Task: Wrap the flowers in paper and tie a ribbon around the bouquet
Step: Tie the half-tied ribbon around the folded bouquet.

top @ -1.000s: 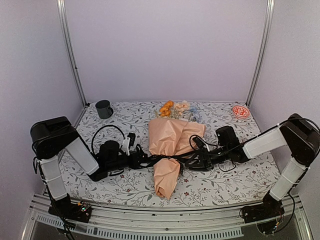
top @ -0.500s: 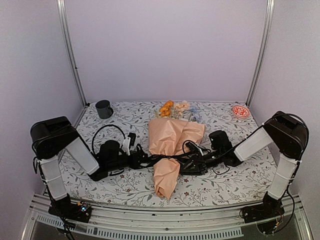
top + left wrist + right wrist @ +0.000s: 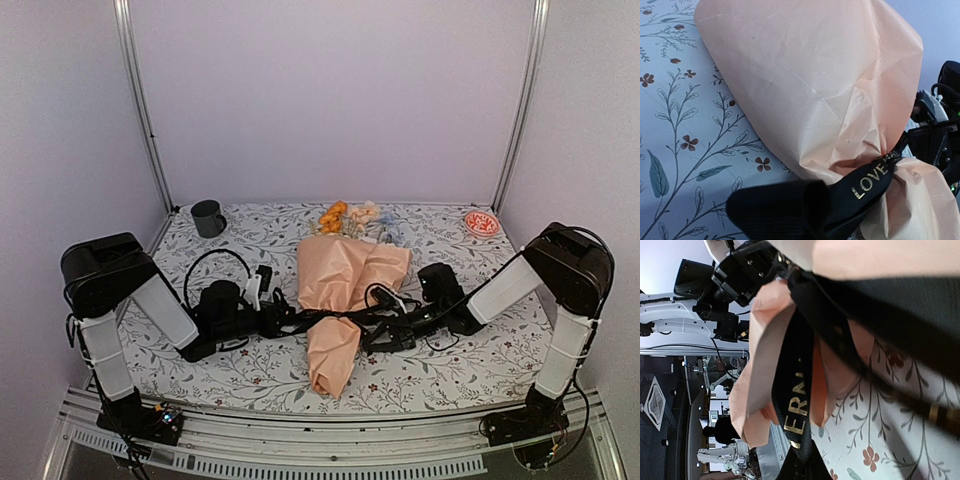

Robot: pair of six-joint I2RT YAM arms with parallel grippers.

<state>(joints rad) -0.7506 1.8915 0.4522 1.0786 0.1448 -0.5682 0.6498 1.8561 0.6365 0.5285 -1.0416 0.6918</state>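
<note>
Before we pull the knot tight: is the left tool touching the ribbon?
Touching. Left wrist view: the black ribbon with gold LOVE lettering runs straight into the shut left tool and is pinched there, beside the peach paper.

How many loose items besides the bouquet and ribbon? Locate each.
2: a dark mug at the far left corner, a pink dish at the far right corner. More may lie hidden.

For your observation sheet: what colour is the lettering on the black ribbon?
Gold, on the ribbon; clearest in the left wrist view.
</note>
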